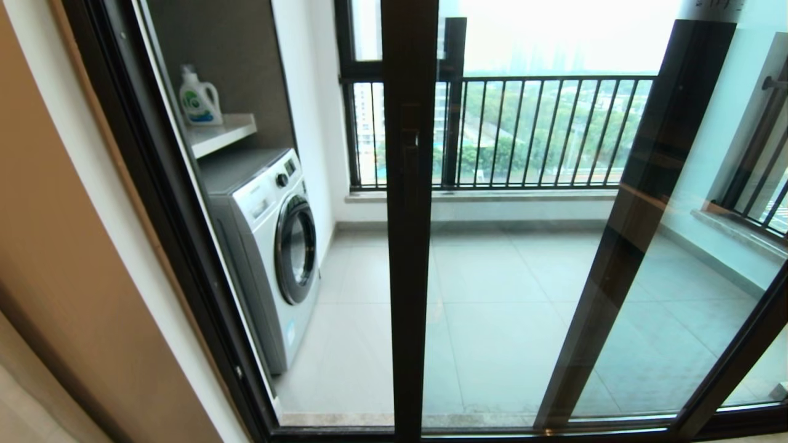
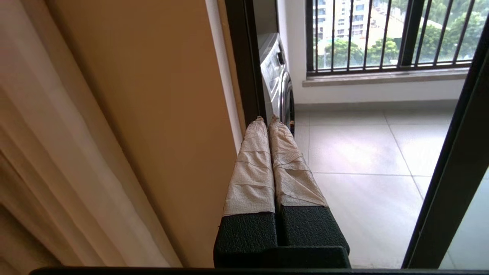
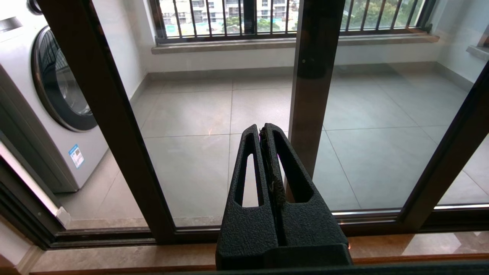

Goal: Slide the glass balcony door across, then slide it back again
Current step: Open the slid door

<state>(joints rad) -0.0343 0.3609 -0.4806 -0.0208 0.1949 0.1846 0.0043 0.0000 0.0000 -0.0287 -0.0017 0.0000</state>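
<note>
The glass balcony door's dark upright [image 1: 406, 258] stands at the middle of the head view, its small dark pull handle [image 1: 409, 146] at mid height and clear glass to its right. A second dark upright [image 1: 640, 203] shows through that glass. Neither arm appears in the head view. My left gripper [image 2: 267, 121], with paper-wrapped fingers [image 2: 250, 168], is shut on nothing beside the tan wall, close to the fixed left frame [image 2: 244, 57]. My right gripper [image 3: 263, 128] is shut and empty, low before the glass, right of the door upright [image 3: 99, 114] and touching nothing.
A white washing machine [image 1: 271, 246] stands on the balcony at the left, with a detergent bottle [image 1: 198, 98] on a shelf above it. A black-barred railing [image 1: 542, 129] closes the far side. A cream curtain [image 2: 46, 160] hangs by the wall. The stone threshold [image 3: 114, 256] runs below the track.
</note>
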